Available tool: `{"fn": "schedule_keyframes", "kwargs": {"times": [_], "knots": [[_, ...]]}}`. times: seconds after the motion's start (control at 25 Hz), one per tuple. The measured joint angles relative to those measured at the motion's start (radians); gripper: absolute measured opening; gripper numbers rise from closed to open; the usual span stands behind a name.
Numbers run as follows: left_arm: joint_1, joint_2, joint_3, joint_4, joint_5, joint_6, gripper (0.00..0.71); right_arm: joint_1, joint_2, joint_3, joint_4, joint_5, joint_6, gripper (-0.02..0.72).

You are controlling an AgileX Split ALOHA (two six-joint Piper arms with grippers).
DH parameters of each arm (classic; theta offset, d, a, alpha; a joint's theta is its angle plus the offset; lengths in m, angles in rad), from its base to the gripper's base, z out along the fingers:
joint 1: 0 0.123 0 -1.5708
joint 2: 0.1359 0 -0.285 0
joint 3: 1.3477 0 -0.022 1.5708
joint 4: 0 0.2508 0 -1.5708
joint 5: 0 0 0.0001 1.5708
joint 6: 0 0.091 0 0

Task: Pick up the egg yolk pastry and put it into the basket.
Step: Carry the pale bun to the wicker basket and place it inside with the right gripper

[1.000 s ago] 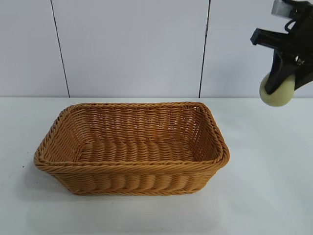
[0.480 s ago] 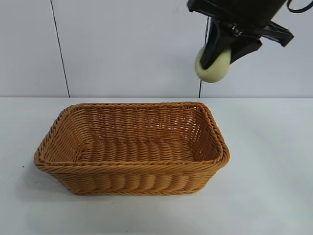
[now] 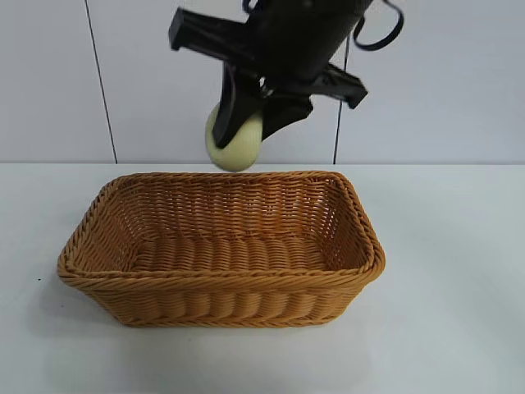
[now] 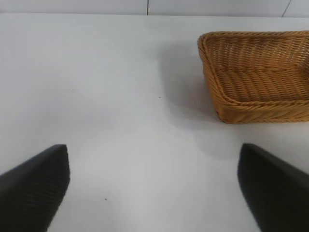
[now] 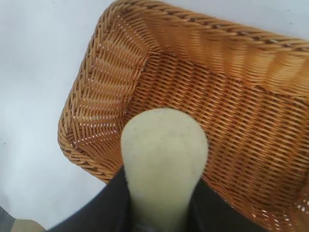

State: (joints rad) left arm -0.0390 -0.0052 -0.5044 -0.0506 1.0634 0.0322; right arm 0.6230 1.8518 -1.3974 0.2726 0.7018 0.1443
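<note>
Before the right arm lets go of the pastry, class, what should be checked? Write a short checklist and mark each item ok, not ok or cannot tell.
1. Pastry held by the right pincer: ok, clamped between its fingers.
2. Pastry above the basket, not the table: ok in the right wrist view, over the woven floor.
3. Basket interior free: ok, nothing lies in it.
4. Pastry low enough for a gentle drop: not ok, it hangs above the rim.
5. Left pincer out of the way: ok, open over bare table beside the basket.
</note>
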Motion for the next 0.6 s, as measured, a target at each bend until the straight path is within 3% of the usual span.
{"fn": "schedule_keyframes", "kwargs": {"times": [0.2, 0.4, 0.52, 0.6], "knots": [[0.000, 0.000, 0.000, 0.000, 0.000, 0.000, 0.693, 0.003, 0.133, 0.000, 0.000, -0.079, 0.008, 0.157], [0.000, 0.000, 0.000, 0.000, 0.000, 0.000, 0.693, 0.003, 0.226, 0.000, -0.001, -0.087, 0.009, 0.160], [0.000, 0.000, 0.000, 0.000, 0.000, 0.000, 0.693, 0.003, 0.233, -0.001, -0.001, -0.090, 0.009, 0.229], [0.000, 0.000, 0.000, 0.000, 0.000, 0.000, 0.693, 0.003, 0.232, -0.005, -0.001, -0.094, 0.008, 0.340]]}}
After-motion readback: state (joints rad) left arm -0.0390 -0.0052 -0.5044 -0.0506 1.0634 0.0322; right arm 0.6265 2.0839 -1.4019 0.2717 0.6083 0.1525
